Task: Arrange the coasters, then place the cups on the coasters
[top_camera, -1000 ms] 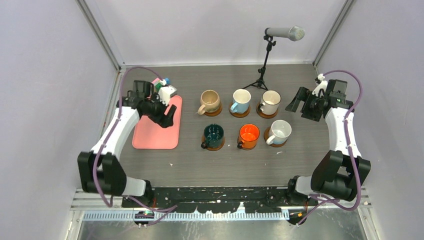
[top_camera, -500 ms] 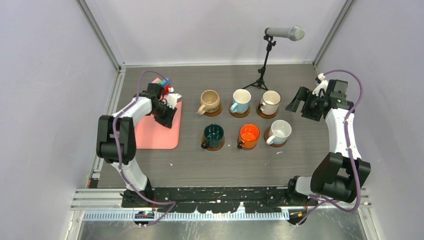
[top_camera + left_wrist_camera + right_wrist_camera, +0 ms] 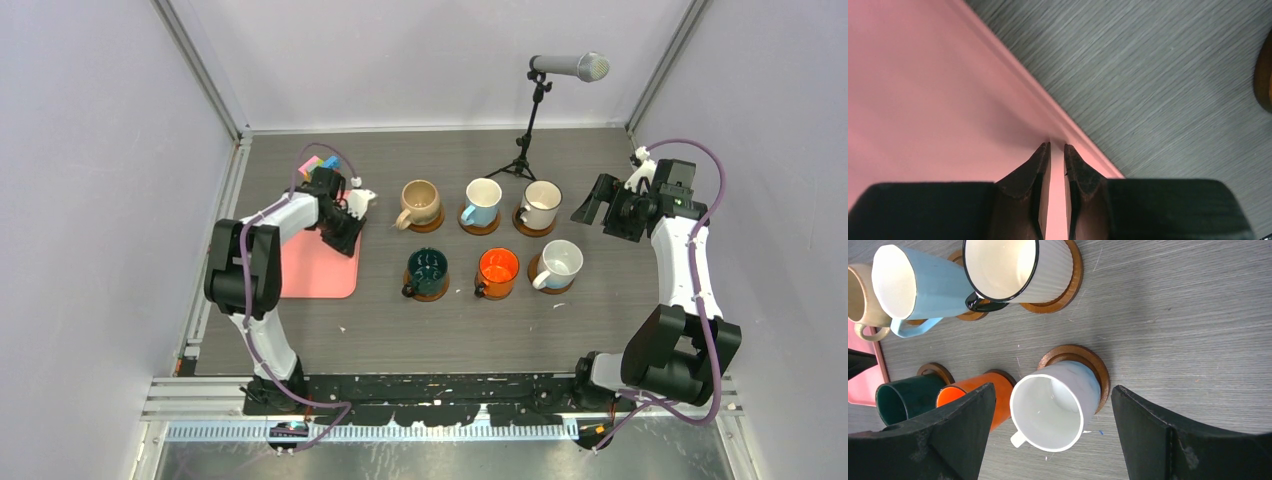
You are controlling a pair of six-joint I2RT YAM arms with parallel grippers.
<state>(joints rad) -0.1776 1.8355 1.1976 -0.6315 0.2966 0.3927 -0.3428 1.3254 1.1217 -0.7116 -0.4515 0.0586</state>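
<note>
Cups (image 3: 483, 201) upright on coasters (image 3: 1096, 365), handles leftward; left hand (image 3: 1057, 146) closed, right hand (image 3: 1052, 389) spread wide.

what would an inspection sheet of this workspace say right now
surface: grey table, a few white specks
job's things: six cups in two rows of three, each on a coaster
clutter: pink tray, toy blocks at its far end, microphone stand at the back
grippers: left gripper shut, empty, over the tray's edge; right gripper open, empty, near the cups
cables: purple cables loop along both arms
surroundings: plain walls, metal frame
</note>
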